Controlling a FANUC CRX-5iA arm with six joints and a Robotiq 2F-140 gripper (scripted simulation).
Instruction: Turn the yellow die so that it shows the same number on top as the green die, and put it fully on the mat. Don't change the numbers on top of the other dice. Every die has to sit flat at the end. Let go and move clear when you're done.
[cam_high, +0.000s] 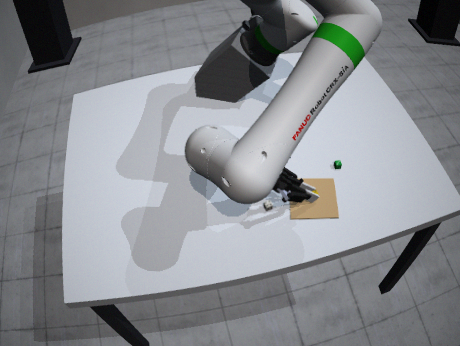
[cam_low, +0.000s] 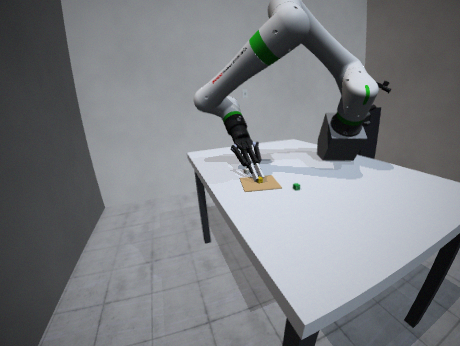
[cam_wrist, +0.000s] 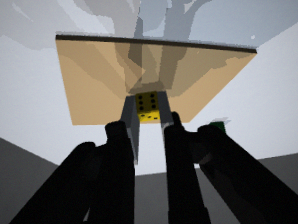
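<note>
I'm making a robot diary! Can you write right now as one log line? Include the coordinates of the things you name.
tool (cam_high: 316, 193) (cam_low: 258, 179) (cam_wrist: 148, 107): closed on yellow die (cam_low: 260, 180) (cam_wrist: 147, 102) | place: over tan mat (cam_high: 325, 207) (cam_low: 250, 187) (cam_wrist: 90, 85) | release: not yet

In the exterior view, a plain light grey wall (cam_low: 150, 100) stands at twelve o'clock, and a darker wall (cam_low: 35, 165) is at nine o'clock. The floor (cam_high: 30, 160) (cam_low: 150, 280) has grey square tiles with thin dark lines. The white table (cam_high: 110, 120) (cam_low: 350, 240) (cam_wrist: 280, 90) stands on dark legs, and soft grey shadows are lying across its top
</note>
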